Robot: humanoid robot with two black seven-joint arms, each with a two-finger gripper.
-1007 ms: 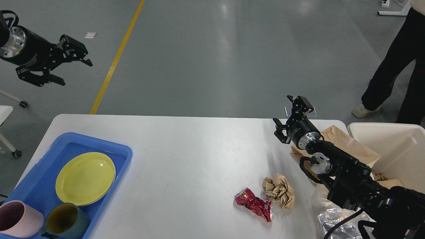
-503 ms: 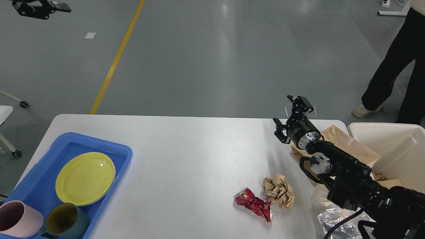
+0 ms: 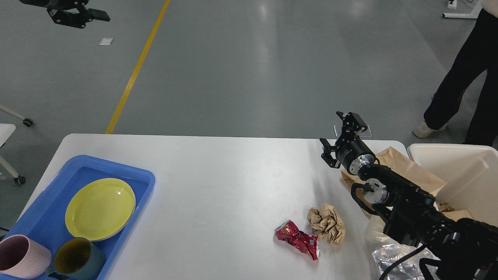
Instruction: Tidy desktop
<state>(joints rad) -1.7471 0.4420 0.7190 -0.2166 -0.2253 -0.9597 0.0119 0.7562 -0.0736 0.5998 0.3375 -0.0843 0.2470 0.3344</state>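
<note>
**Still cluttered: rubbish on the right of the desktop, dishes in the tray**

Broadly, the white desktop (image 3: 218,175) fills the lower part of the head view, its far edge running level across the middle of the picture and its rounded far corners both showing. At its left end sits a blue tray (image 3: 46,217) holding a yellow plate (image 3: 100,209), with a pink cup (image 3: 21,256) and a dark teal cup (image 3: 78,259) side by side at the tray's near end, the teal one just touching the plate's rim.

Toward the right, a crushed red can (image 3: 298,238) lies on its side, and a crumpled ball of brown paper (image 3: 327,223) rests against its far right end. Near the bottom right corner there is a crinkled sheet of silver foil (image 3: 397,264) (partly hidden by the arm). A flat brown paper bag (image 3: 404,167) lies at the table's far right corner, leaning against a cream bin (image 3: 459,171) that stands just beside the table.

The right gripper (image 3: 337,134) hangs above the far right part of the table, near the bag, with its two fingers spread apart and nothing between them. The left gripper (image 3: 87,15) is high in the top left corner, over the grey floor (image 3: 253,70) and well away from the table; it is partly cut off by the picture's top edge there, but it is open.

A person's dark-trousered legs (image 3: 463,74) stand beyond the bin.
</note>
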